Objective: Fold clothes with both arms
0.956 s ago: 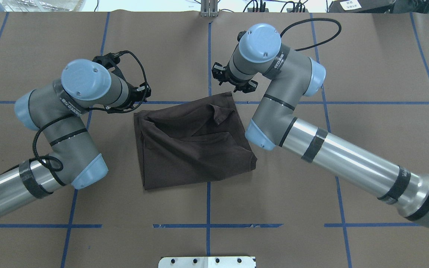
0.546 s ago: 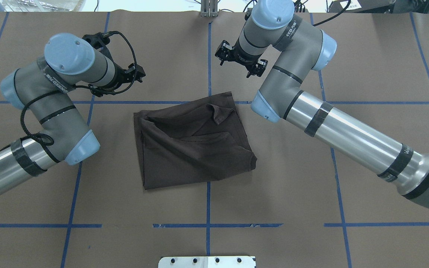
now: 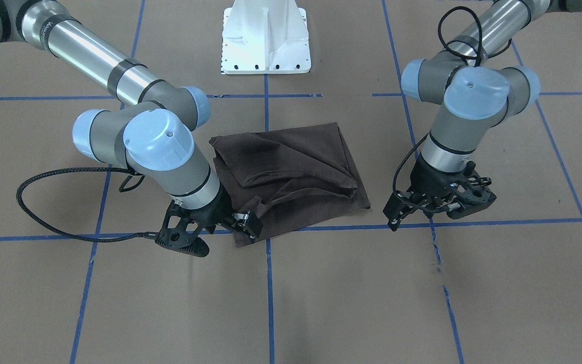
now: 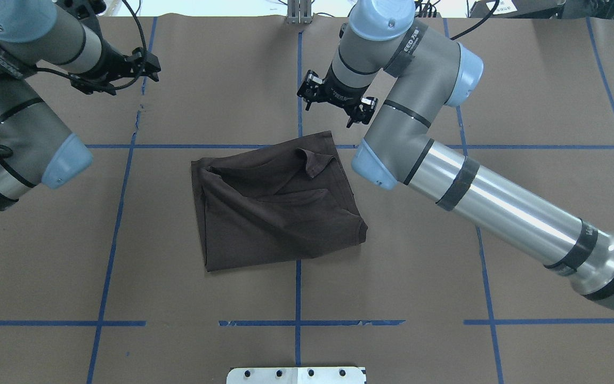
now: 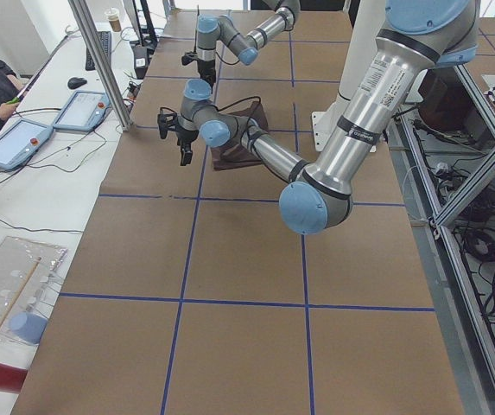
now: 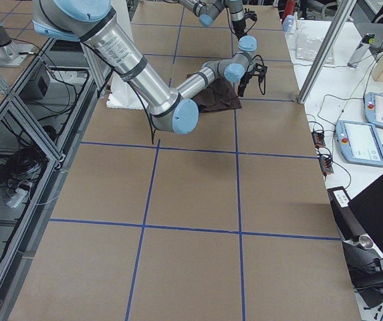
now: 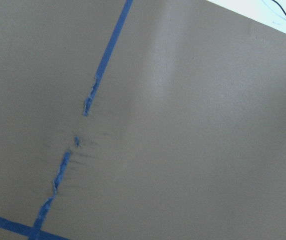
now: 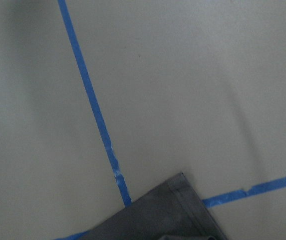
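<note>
Shirt (image 4: 277,213), dark brown and folded into a rough, creased square, lies at the middle of the table (image 4: 445,80). It sits over a crossing of blue tape (image 4: 297,298) lines, and its far edge is rumpled. At 1 o'clock from it, just past its far corner and not touching it, hangs the right gripper (image 4: 334,101), jaws spread and empty. At 10 o'clock, well apart from the cloth, the left gripper (image 4: 119,72) is likewise spread wide and holds nothing.

Left gripper (image 4: 152,63) now much farther from the T-shirt (image 4: 275,213); right gripper (image 4: 329,106) back off its far edge.
</note>
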### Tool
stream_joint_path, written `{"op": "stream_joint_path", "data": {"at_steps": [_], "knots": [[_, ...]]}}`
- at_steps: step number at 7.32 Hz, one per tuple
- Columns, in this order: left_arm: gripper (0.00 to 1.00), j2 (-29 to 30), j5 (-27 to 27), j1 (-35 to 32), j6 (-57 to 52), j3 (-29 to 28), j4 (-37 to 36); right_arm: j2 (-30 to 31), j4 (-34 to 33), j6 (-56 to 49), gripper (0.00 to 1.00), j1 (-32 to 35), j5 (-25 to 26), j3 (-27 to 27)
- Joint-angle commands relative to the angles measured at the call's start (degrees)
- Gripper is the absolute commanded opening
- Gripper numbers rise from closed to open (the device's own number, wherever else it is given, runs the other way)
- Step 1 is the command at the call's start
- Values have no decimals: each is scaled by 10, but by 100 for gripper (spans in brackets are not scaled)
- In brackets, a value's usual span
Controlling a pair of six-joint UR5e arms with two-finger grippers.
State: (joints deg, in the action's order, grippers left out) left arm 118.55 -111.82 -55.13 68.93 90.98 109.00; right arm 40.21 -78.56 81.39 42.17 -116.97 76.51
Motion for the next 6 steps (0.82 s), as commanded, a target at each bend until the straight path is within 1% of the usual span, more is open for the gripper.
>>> {"op": "stream_joint_path", "data": {"at_steps": [1, 2, 3, 4, 5, 6], "knots": [[100, -17, -10, -36, -65, 1, -3, -10, -127, -95, 100, -64, 90, 36], [100, -21, -11, -45, -75, 1, -4, -10, -140, -149, 100, -97, 142, 35], [100, -21, -13, -51, -82, 1, -4, -16, -139, -164, 100, -122, 170, 29], [100, -22, -14, -56, -82, 1, -5, -19, -135, -181, 100, -123, 172, 27], [100, -21, -14, -57, -82, 2, -11, -26, -131, -185, 100, -123, 173, 6], [100, -21, -15, -60, -82, 2, -18, -42, -82, -198, 100, -121, 179, -37]]}}
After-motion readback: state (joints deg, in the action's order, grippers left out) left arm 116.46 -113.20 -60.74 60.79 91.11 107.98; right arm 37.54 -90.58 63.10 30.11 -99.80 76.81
